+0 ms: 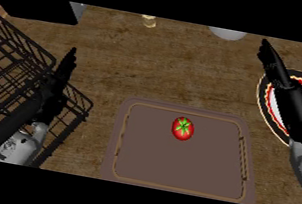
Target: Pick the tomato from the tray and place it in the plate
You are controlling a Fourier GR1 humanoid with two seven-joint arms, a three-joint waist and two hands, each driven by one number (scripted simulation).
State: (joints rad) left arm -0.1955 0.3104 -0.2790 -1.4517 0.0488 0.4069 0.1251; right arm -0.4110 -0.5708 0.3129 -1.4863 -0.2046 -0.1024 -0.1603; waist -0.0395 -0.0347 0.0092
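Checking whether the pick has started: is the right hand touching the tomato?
Apart. The head view shows the right hand over the plate, with bare tray and counter between it and the tomato.

We see dim, even light across the brown tabletop; the upper left of the frame is darkest, and the tomato at centre looks brightest.

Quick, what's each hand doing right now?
Left hand: open, holding nothing.
Right hand: open, holding nothing, over the plate.
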